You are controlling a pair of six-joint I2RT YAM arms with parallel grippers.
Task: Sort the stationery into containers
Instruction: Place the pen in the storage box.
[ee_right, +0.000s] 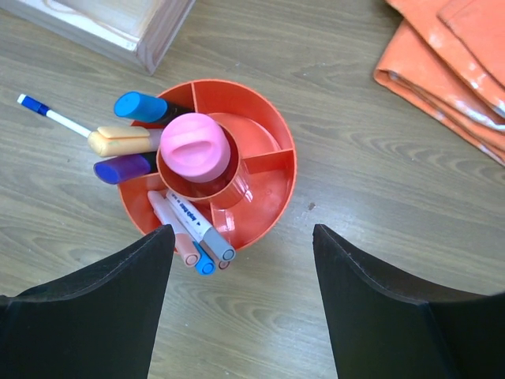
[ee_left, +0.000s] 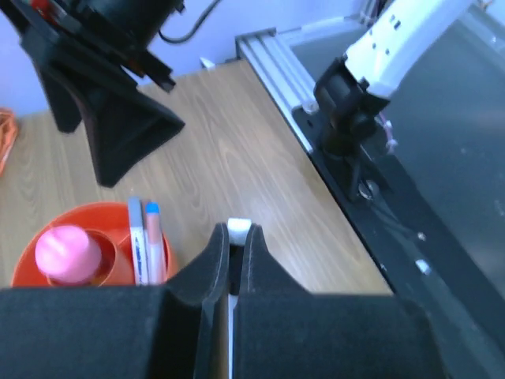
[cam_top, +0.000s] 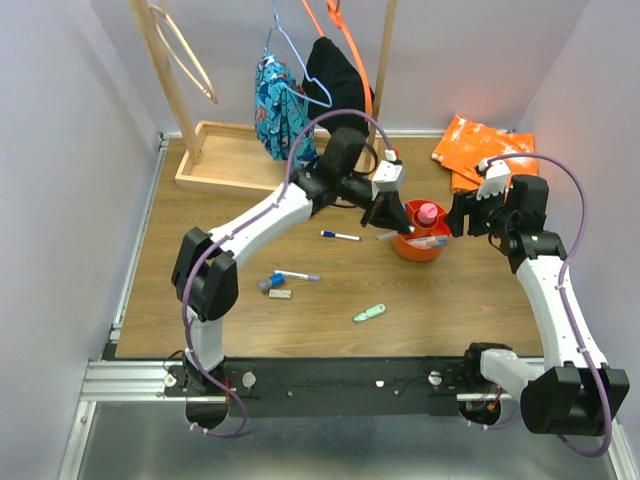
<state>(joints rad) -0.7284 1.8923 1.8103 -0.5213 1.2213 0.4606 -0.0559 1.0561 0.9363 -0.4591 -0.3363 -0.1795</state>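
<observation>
On table [cam_top: 250, 340]: two pens [cam_top: 340, 236], one mint piece [cam_top: 368, 313]; left gripper [ee_left: 234, 237] clamps white pen [ee_left: 237, 227], right gripper [ee_right: 242, 237] agape.

No legible txt, only tiny dark print on white marker barrel [ee_right: 188, 215], in orange cup [ee_right: 278, 144] section nearest right claw [ee_right: 243, 233], just ahead of claw twd its finger at view's left, too small to read.

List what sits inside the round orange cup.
Inside the orange cup: a pink highlighter in the centre, three markers in the left section, some pens in the near one. Their lower ends are hidden by the walls.
</observation>
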